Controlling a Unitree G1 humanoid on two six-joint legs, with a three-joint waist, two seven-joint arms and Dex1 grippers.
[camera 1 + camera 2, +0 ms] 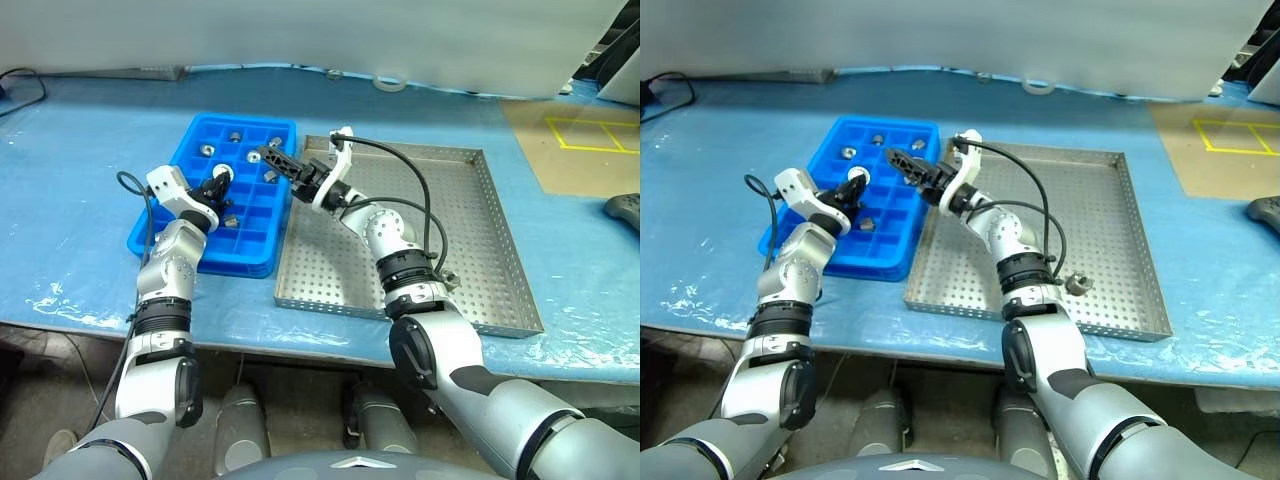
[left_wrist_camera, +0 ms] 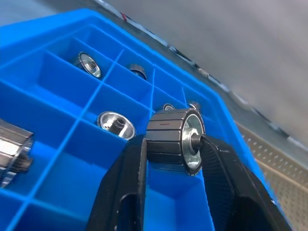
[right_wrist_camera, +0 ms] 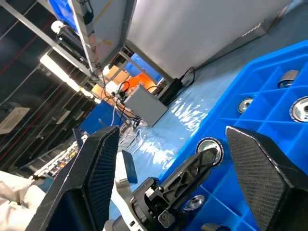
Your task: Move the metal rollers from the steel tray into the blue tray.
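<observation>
My left gripper (image 2: 173, 143) is shut on a metal roller (image 2: 166, 137), a ribbed grey cylinder with a shiny end, and holds it just above the compartments of the blue tray (image 1: 192, 142). Several rollers (image 1: 206, 150) lie in that tray's cells. My right gripper (image 1: 270, 156) stands open and empty over the blue tray's right edge, beside the steel tray (image 1: 470, 230). In the right wrist view the left gripper's black fingers (image 3: 192, 168) and its roller (image 3: 209, 146) show between my right fingers. One roller (image 1: 1075, 284) lies on the steel tray's perforated floor near its front rim.
A blue plastic sheet (image 1: 90, 200) covers the table. A white tape ring (image 1: 390, 83) lies at the back. At the right are a brown board with yellow markings (image 1: 590, 132) and a dark object (image 1: 625, 208). A black cable (image 1: 25, 90) lies at the far left.
</observation>
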